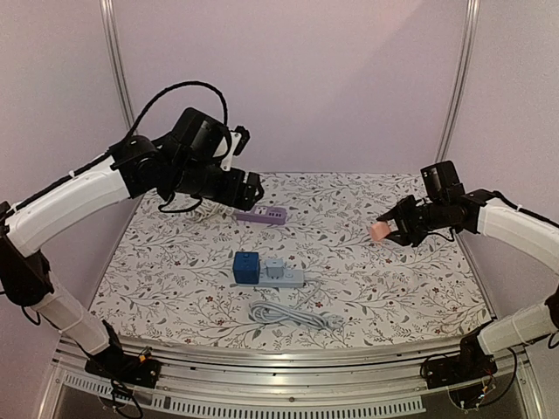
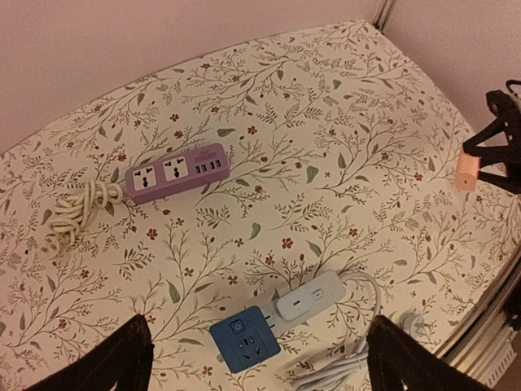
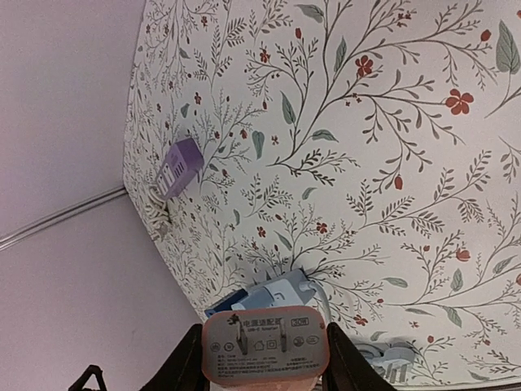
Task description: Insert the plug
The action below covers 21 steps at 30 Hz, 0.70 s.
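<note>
My right gripper [image 1: 389, 231] is shut on a pink plug adapter [image 1: 378, 231] and holds it in the air over the right side of the table. In the right wrist view the pink plug [image 3: 264, 345] shows its two prongs between the fingers. A light blue power strip [image 1: 272, 278] lies at the table's middle front, with a blue cube adapter [image 1: 246, 265] and a white charger [image 1: 276, 269] plugged in. A purple power strip [image 1: 262, 215] lies at the back. My left gripper [image 1: 249, 188] is open and empty, high above the table.
The light strip's white cable [image 1: 293, 315] lies coiled in front of it. The purple strip's [image 2: 175, 172] cream cable [image 2: 77, 210] is bundled at its left end. The floral cloth [image 1: 393, 288] covers the table; metal frame posts stand at the back corners.
</note>
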{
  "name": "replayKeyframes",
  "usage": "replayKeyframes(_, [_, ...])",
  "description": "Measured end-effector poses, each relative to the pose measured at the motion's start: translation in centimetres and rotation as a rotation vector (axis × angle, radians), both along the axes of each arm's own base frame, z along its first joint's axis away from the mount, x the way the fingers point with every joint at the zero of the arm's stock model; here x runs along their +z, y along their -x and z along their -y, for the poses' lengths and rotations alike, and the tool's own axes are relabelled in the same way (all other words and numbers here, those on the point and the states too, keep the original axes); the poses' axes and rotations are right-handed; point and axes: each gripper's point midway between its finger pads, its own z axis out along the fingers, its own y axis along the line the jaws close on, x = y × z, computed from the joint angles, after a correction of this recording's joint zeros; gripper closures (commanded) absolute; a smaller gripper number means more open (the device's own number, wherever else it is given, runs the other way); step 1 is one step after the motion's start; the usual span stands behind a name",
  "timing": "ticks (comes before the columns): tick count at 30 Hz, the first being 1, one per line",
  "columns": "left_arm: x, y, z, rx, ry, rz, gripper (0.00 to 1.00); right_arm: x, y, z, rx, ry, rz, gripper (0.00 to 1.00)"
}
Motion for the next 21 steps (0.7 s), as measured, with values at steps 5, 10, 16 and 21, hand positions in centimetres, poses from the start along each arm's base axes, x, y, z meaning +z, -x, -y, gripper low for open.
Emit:
replayKeyframes(5, [2.4,-0.1,0.7,0.002,0.117,0.057,0.10,2.8,-0.9,0.4,-0.158,-0.124,0.028,1.00])
replayKeyframes(10, [3.0,-0.3,2.4,-0.031,0.207,0.085,0.05,5.0,-1.4,1.0,-0.282,-0.208,0.052,1.00])
replayKeyframes(16, [3.8,-0.2,4.9,-0.114,0.332,0.112,0.02,6.9,-1.1,1.4,-0.389,-0.278,0.065,1.00])
replayKeyframes(21, [4.8,0.2,6.7,-0.191,0.452,0.151,0.02,8.5,-1.2,0.6,-0.419,-0.323,0.072,1.00])
